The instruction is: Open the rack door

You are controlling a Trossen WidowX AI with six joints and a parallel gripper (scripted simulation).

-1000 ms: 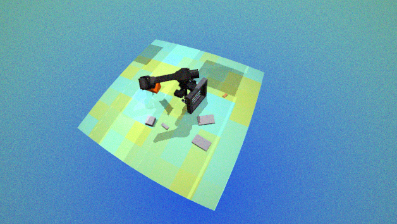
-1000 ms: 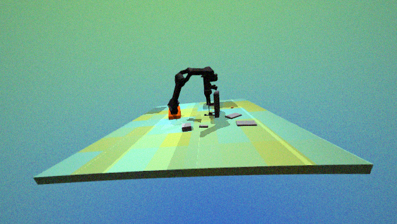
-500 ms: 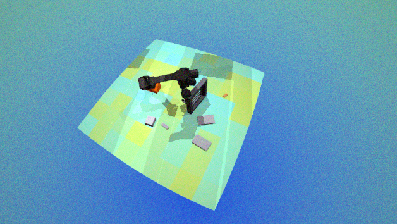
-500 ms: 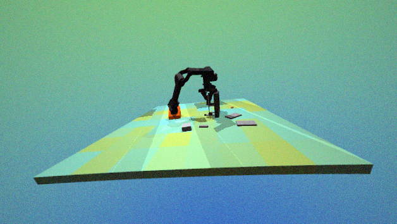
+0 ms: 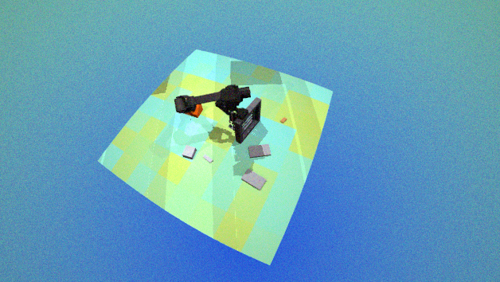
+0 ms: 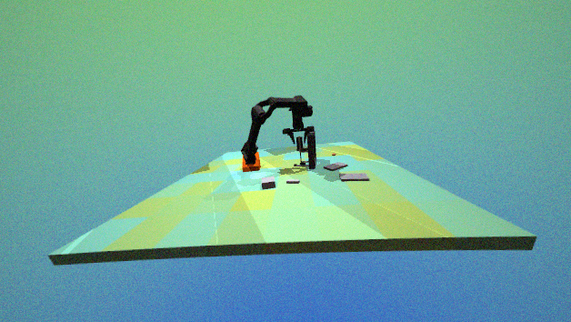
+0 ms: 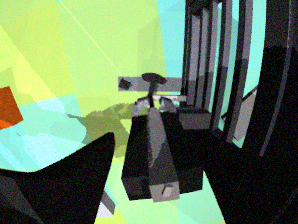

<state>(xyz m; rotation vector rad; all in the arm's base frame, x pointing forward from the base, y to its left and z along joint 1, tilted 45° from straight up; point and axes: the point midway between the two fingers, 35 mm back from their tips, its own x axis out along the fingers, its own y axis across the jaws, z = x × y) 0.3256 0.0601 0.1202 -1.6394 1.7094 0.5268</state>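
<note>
The dark rack (image 5: 250, 118) (image 6: 312, 148) stands upright in the middle of the table; its door bars (image 7: 220, 65) fill the right of the wrist view. The door's handle (image 7: 159, 150) (image 6: 299, 145) is a long grey bar on a dark block, running straight away from the camera. My gripper (image 7: 154, 137) (image 5: 232, 118) (image 6: 298, 138) hangs down from the arm at the door's face. It is open, with one dark finger on each side of the handle, not pressing it. I cannot tell how far the door stands from its frame.
The arm's orange base (image 5: 195, 110) (image 6: 251, 163) sits left of the rack. Grey slabs (image 5: 259, 150) (image 5: 254, 179) (image 5: 189, 151) lie in front of the rack, with a small grey piece (image 5: 208, 158). A small orange block (image 5: 283, 119) lies behind the rack.
</note>
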